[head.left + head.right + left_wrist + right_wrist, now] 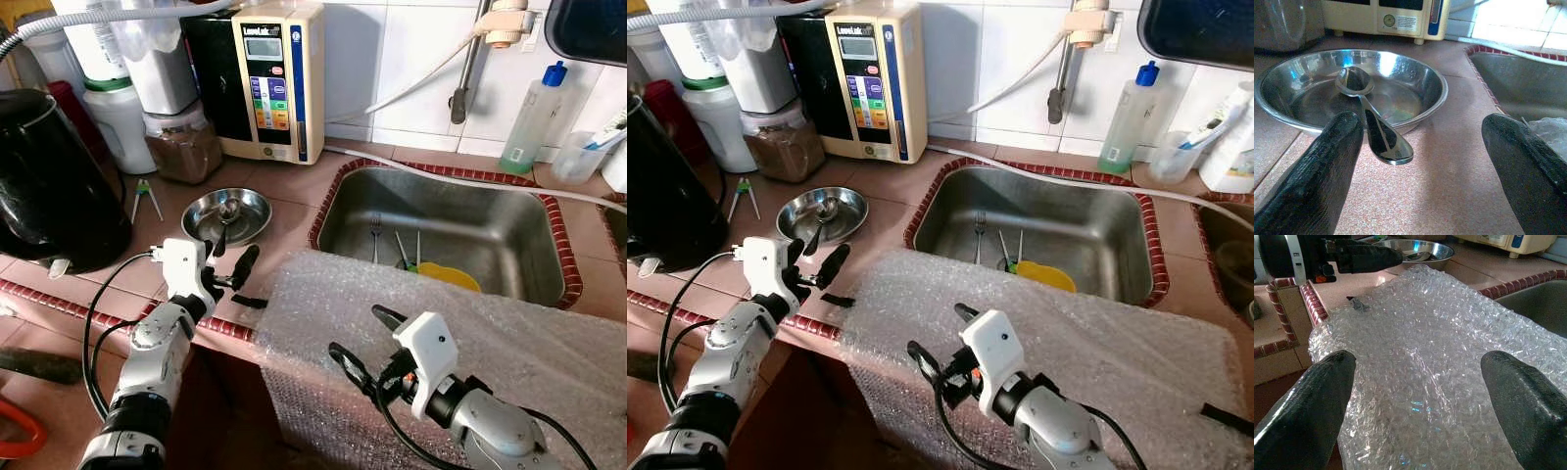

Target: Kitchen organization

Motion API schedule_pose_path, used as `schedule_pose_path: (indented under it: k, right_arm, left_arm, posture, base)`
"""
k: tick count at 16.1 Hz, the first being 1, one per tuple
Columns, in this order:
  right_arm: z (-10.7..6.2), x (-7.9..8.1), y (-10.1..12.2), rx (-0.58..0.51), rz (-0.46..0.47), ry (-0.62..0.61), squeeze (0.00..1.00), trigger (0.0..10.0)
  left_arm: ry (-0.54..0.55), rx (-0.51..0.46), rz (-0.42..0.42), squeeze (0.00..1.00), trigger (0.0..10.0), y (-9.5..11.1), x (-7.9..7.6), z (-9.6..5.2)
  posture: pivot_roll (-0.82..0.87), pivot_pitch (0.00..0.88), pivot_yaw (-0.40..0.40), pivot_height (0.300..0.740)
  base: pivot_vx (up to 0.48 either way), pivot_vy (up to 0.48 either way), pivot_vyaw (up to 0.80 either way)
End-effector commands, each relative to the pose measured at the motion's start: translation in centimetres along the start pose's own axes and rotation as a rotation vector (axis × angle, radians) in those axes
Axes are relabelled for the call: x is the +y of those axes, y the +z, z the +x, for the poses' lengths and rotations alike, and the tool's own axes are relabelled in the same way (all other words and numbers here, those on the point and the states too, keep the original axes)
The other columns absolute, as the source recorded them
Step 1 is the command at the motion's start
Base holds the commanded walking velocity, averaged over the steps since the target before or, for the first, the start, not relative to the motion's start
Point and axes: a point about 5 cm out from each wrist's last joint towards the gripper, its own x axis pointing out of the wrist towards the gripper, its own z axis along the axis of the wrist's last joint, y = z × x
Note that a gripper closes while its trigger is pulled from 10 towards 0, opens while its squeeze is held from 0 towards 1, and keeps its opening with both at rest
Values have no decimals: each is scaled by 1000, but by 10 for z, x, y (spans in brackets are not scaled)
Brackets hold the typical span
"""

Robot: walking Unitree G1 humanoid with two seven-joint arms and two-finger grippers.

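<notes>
Left gripper [231, 265] wide near the counter's [294, 186] front edge; we should straddle the spoon [1369, 117] handle overhanging the steel bowl [1415, 78], closing squarely; right gripper [358, 338] wide over bubble wrap [490, 313]

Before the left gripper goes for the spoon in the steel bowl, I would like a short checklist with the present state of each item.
1. Left gripper open: ok, fingers spread wide.
2. Shiny metal spoon reachable: ok, its handle sticks out over the rim of the round steel bowl toward the gripper.
3. Gripper aligned: not ok, the handle lies near one finger, not centred.
4. Right gripper out of the way: ok, open above the clear bubble wrap sheet.
5. Bowl stable: cannot tell.
6. Black kettle clearance: ok, it stands apart from the bowl.
</notes>
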Motion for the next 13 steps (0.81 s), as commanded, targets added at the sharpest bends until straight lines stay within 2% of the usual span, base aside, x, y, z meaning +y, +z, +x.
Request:
schedule_pose_path:
  k: [1, 13]
  right_arm:
    - [0, 0, 9, -36, -21, -4, 1000, 10000]
    - [3, 0, 10, -45, -25, -10, 1000, 10000]
  left_arm:
    - [17, -9, 4, 0, 0, 4, 4, 3]
    - [2, -9, 12, 0, 0, 4, 6, 6]
  posture:
    - [26, 0, 78, 740]
    - [31, 0, 91, 740]
  base:
    - [0, 0, 0]
    - [0, 0, 0]
